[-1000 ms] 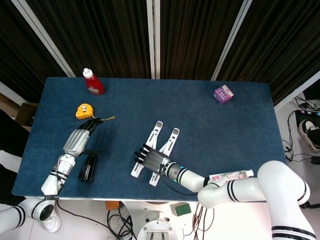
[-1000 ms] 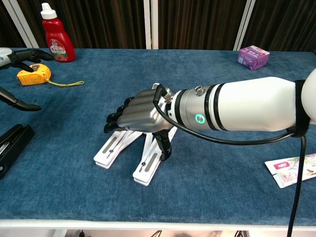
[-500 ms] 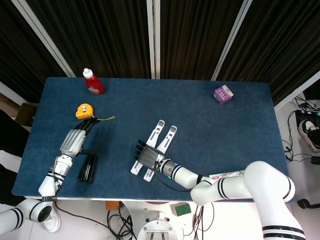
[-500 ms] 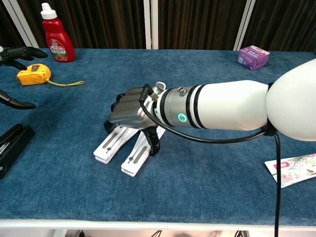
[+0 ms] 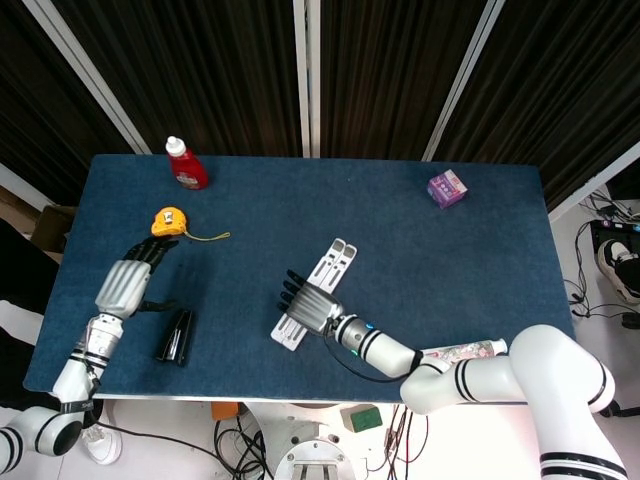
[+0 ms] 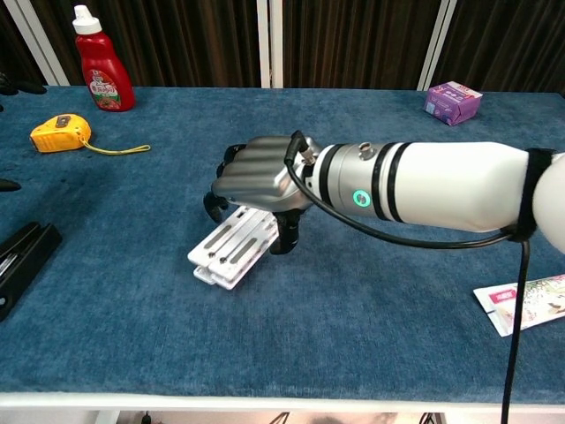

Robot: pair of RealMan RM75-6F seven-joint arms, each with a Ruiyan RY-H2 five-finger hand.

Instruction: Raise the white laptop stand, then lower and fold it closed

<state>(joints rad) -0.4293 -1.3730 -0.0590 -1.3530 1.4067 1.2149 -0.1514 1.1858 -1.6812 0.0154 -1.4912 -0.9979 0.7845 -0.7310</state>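
Observation:
The white laptop stand (image 5: 332,265) (image 6: 231,252) lies flat on the blue table, its two legs side by side and touching. My right hand (image 5: 312,303) (image 6: 259,173) arches over the stand's near half. Its fingers (image 6: 217,200) curl down along one side and its thumb (image 6: 284,233) along the other, gripping the stand between them. My left hand (image 5: 124,286) hovers over the table's left side, fingers apart and holding nothing; the chest view shows only dark fingertips (image 6: 7,185) at the left edge.
A black folded object (image 5: 175,336) (image 6: 19,254) lies beside my left hand. A yellow tape measure (image 5: 169,222) (image 6: 58,133) and a red sauce bottle (image 5: 186,164) (image 6: 95,60) stand far left. A purple box (image 5: 447,187) (image 6: 454,101) sits far right, a toothpaste tube (image 5: 462,351) (image 6: 525,303) near right.
The stand's two spread legs have closed together under my right hand, and the stand has shifted slightly to the right. My left hand has drawn away to the left.

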